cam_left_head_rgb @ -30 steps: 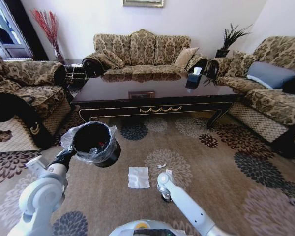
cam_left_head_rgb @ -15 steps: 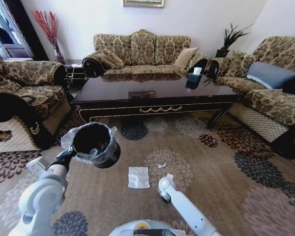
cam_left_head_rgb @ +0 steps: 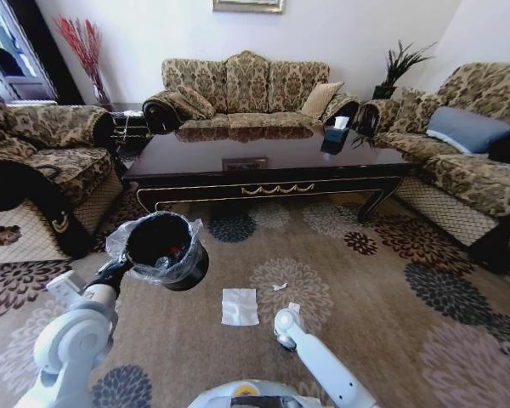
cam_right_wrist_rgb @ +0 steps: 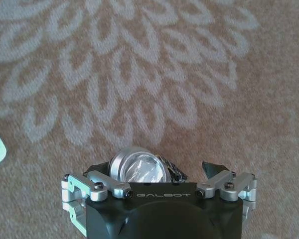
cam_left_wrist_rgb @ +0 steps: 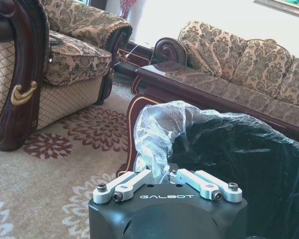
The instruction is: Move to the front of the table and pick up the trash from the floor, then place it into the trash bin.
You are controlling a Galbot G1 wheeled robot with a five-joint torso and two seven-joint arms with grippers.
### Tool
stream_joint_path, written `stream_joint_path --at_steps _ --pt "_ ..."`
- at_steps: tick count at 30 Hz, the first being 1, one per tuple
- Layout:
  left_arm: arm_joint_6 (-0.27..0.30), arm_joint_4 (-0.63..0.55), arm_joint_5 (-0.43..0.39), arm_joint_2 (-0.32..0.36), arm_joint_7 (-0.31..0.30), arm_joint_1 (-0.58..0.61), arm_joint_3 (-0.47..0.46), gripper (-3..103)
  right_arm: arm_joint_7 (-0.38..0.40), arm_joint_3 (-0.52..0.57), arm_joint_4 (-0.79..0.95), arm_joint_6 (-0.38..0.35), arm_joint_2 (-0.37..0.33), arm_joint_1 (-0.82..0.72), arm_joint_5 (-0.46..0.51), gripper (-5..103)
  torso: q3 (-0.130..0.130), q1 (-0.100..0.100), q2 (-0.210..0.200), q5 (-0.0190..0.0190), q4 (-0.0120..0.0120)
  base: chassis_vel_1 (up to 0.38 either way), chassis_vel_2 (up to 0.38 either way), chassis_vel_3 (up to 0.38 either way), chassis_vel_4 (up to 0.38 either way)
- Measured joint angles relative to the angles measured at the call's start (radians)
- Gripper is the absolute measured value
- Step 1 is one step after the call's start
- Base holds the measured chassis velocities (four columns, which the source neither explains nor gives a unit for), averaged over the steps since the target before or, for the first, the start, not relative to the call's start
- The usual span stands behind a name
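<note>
- Carpet [cam_left_head_rgb: 382, 280] lies open between the robot and the coffee table [cam_left_head_rgb: 263, 166], broad and bare on the robot's right; sofas close in the left, far and right edges of the room.
- Left gripper [cam_left_wrist_rgb: 167, 180] is held out front-left above the floor, its fingers pressed together on the crinkled clear liner at the near rim of the trash bin [cam_left_head_rgb: 163, 248], so the black bin hangs tilted with its mouth towards the camera.
- Inside the bin a small red spot and some pale bits show against the black.
- Right gripper [cam_right_wrist_rgb: 159, 172] is low over a pale flower medallion, pointing down; its fingers are spread, with a crinkled clear wrapper [cam_right_wrist_rgb: 139, 167] lying against a round metal part between them. They do not grip it.
- White square napkin [cam_left_head_rgb: 239, 307] lies flat on the carpet between the bin and the right arm, just left of the gripper.
- One small white scrap rests on the medallion just beyond the gripper.
- A tissue box [cam_left_head_rgb: 333, 136] sits on the table's far right part.
</note>
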Motion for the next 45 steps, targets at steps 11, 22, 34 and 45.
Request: stream_joint_path --at_steps 11,22,34,45 --pt "0.000 -0.003 -0.001 0.000 0.001 0.004 -0.003 3 -0.021 -0.020 -0.009 -0.001 0.009 -0.016 -0.036 100 0.000 0.000 0.000 0.0000 0.0000 0.000 0.000 0.000 0.000" --pt "-0.002 -0.005 0.000 -0.002 0.002 0.008 -0.001 3 -0.063 -0.016 -0.024 0.011 0.003 -0.012 -0.079 100 0.000 0.000 0.000 0.0000 0.0000 0.000 0.000 0.000 0.000" --pt "-0.002 -0.008 0.000 0.001 0.002 0.007 0.000 3 -0.071 -0.019 -0.008 0.015 0.000 -0.025 -0.089 74 0.000 0.000 0.000 0.0003 0.0004 0.000 0.000 0.000 0.000" --pt "-0.002 -0.008 -0.001 0.005 0.002 0.006 0.000 3 -0.068 -0.029 0.003 0.017 -0.012 -0.037 -0.107 44 0.000 0.000 0.000 -0.0001 0.0001 0.000 0.000 0.000 0.000"
